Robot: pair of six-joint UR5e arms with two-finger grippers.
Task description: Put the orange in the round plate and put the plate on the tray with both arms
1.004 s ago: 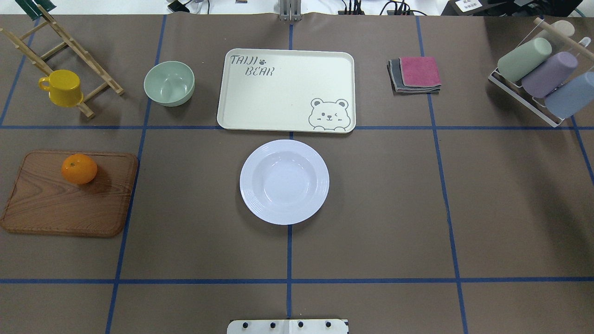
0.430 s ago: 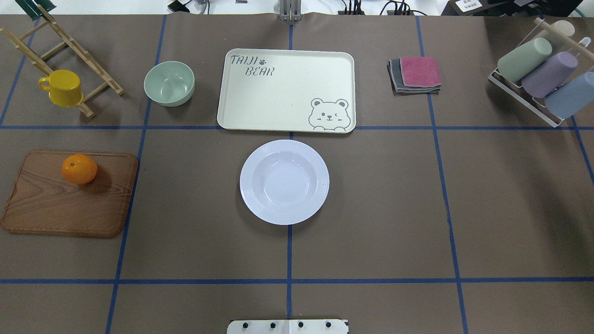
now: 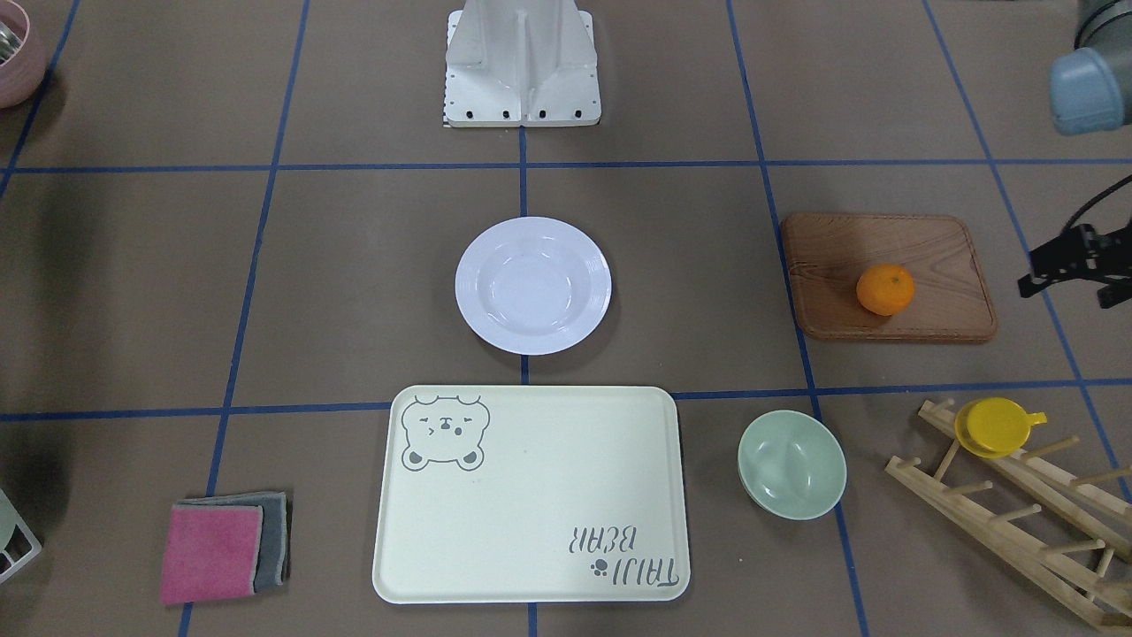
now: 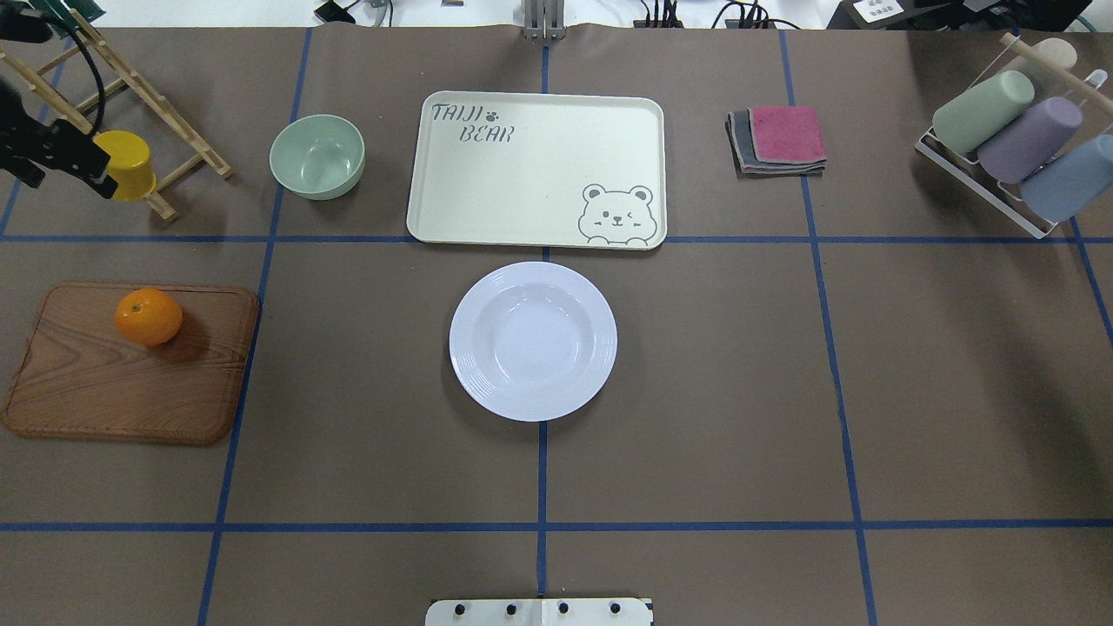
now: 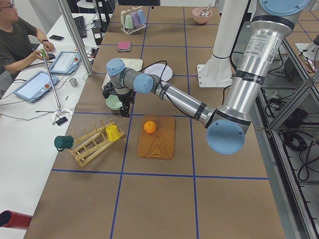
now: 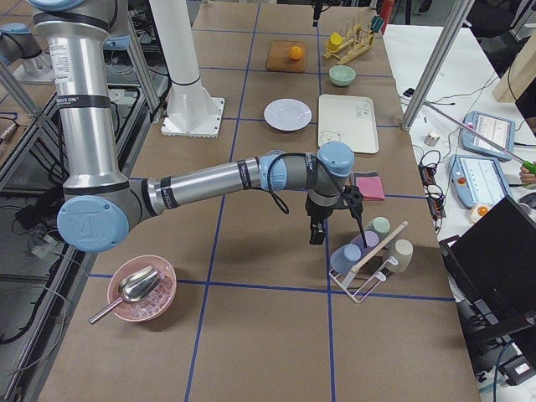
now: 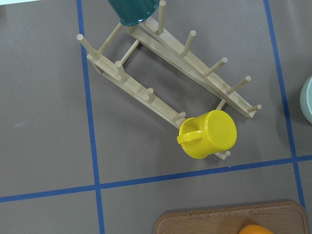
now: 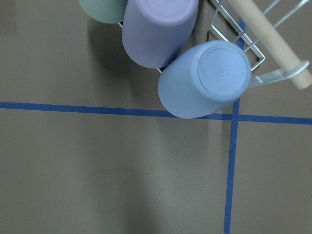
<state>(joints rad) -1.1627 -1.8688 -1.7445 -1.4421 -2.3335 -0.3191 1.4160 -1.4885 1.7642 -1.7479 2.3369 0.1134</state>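
A glossy white round plate (image 4: 465, 341) sits at the brown tabletop's (image 4: 713, 391) middle, open room on all but its far side. On the robot's left, the small bright orange (image 4: 149, 316) rests on a brown wooden board (image 4: 122, 391), near its far edge. Just beyond the plate lies the cream bear-print tray (image 4: 535, 169). At the far left edge the left hand (image 3: 1067, 290) hangs above a yellow cup (image 4: 130, 165), fingers spread, grasping nothing. Only the right side view shows the right hand (image 6: 316, 234), by a white wire cup rack (image 4: 965, 176); it is open and empty.
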